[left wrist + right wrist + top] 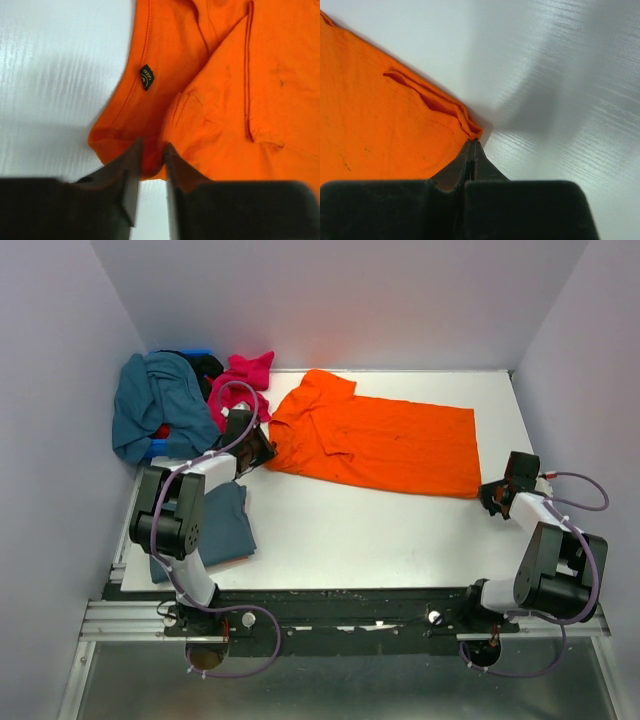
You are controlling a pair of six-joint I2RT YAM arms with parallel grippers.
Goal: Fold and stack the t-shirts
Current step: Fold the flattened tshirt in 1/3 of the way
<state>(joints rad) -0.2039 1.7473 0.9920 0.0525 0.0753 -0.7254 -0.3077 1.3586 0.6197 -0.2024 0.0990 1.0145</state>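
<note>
One bright orange cloth t-shirt [385, 445] lies flat on the white table [330, 530]. Left gripper [152, 146] pinches its collar-end fold. Right gripper [471, 145] is fully closed at the hem corner; hold on the cloth undeterminable.

I can't read the tiny label [146, 77] on the orange shirt [225, 75]; my left arm [172, 515] hides part of the blue-grey shirt [230, 528].

Orange t-shirt [380, 445] spread, slate t-shirt [228, 528] folded near-left, teal t-shirt [150, 400], pink t-shirt [245, 373] heaped far-left
</note>
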